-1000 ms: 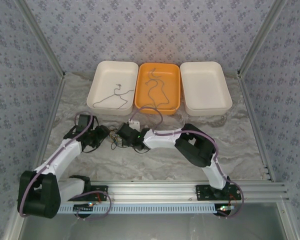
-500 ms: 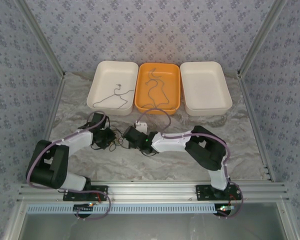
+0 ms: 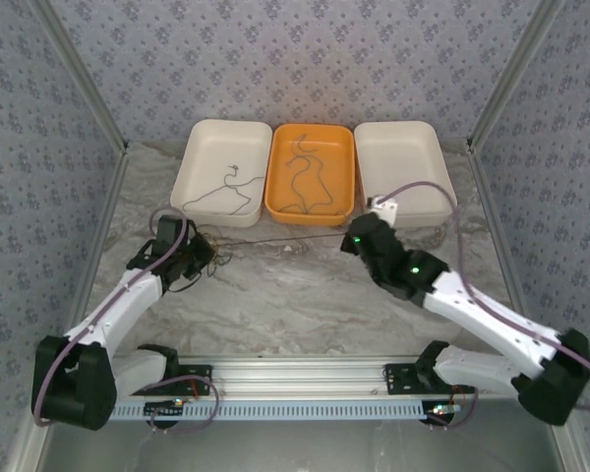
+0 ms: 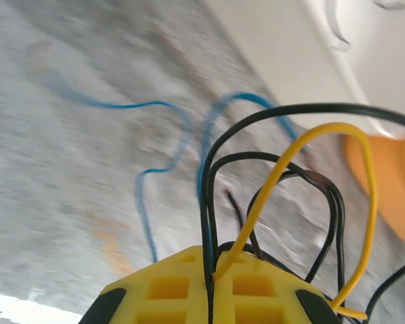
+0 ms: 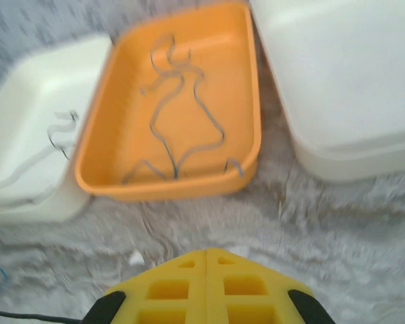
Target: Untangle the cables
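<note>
The left gripper (image 3: 205, 260) sits at the near left of the marbled table (image 3: 305, 295), just short of the left white tray (image 3: 202, 157). Its yellow fingers (image 4: 169, 287) are pressed together on a knot of cables: several black cables (image 4: 270, 115) and one yellow cable (image 4: 283, 169) loop up out of the seam. How they cross lower down is cut off by the bottom of the wrist view. A blue cable (image 4: 145, 185) lies loose on the table beyond them, badly blurred. I cannot tell whether it joins the knot.

From that knot a thin dark cable (image 3: 285, 241) runs straight and taut across to the right gripper (image 3: 354, 239), which is near the front of the right white tray (image 3: 403, 167). Its fingers (image 5: 169, 290) are closed flat against each other. The line ends there, so it looks pinched, though the seam itself shows no wire, just a dark strand slipping under the left finger at the picture's edge.

One grey cable (image 5: 174, 165) lies coiled in the orange tray (image 5: 162, 187), in the middle of the far row. Another cable (image 3: 226, 194) lies in the left white tray, too fine to trace from above.
</note>
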